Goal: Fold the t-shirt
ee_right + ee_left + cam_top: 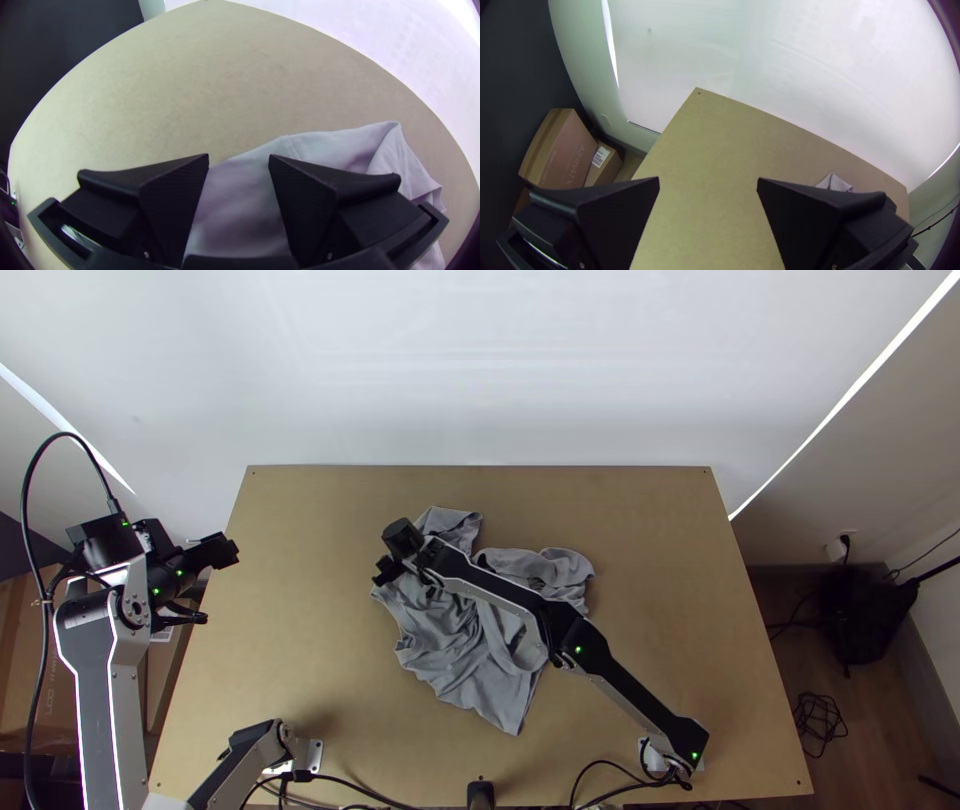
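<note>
The left gripper [216,553] has its jaws spread wide apart, with the wooden worktop [720,145] visible between them. Past one jaw, a peaked bit of the grey t-shirt [834,183] pokes into sight, lying on the worktop. Beyond the worktop's edge sit a large cardboard box [565,152] and, right beside it, a smaller cardboard box [609,167] bearing a white label [600,156]. A pale wall [705,50] rises behind, and a black cable [936,222] hangs near another corner.
</note>
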`<act>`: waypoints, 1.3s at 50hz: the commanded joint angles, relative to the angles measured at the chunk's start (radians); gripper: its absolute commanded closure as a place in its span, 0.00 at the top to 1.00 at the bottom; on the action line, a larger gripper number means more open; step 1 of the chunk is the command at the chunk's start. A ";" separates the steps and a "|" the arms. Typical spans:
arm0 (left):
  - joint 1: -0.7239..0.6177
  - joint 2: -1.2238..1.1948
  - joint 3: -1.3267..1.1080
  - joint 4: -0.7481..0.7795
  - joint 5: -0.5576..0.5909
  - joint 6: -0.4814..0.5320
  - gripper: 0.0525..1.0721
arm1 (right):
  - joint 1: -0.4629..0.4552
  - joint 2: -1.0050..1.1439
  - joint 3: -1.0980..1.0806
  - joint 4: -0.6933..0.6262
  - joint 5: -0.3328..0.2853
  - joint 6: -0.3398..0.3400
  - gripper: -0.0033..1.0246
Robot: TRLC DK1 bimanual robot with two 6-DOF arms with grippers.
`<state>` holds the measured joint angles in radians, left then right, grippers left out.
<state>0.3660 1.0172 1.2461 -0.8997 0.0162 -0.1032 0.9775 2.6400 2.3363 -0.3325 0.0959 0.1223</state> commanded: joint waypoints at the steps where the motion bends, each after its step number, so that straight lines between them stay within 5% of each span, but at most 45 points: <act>1: 0.007 -0.002 -0.002 0.005 0.010 0.017 0.94 | -0.023 0.037 0.003 0.010 -0.002 0.008 0.31; 6: 0.007 -0.002 -0.002 0.007 0.010 0.017 0.94 | -0.026 0.037 0.001 0.012 -0.002 0.010 0.02; 36: -0.059 0.006 0.001 0.015 0.011 -0.009 0.94 | -0.146 -0.204 -0.026 -0.030 -0.002 0.151 0.03; 43: -0.068 0.007 -0.005 0.016 0.011 -0.010 0.94 | -0.161 -0.242 -0.031 -0.071 -0.042 0.195 0.03; 45: -0.072 0.009 -0.005 0.016 0.011 -0.010 0.94 | -0.161 -0.244 -0.025 -0.092 -0.065 0.208 0.07; 50: -0.076 0.014 -0.007 0.016 0.011 -0.016 0.94 | -0.148 -0.239 -0.011 -0.168 -0.105 0.215 0.49; 65: -0.093 0.015 -0.017 0.016 0.011 -0.023 0.94 | -0.095 -0.179 -0.005 -0.197 -0.208 0.270 0.50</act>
<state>0.2783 1.0260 1.2453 -0.8917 0.0189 -0.1120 0.8631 2.4123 2.3302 -0.5266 -0.0864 0.3645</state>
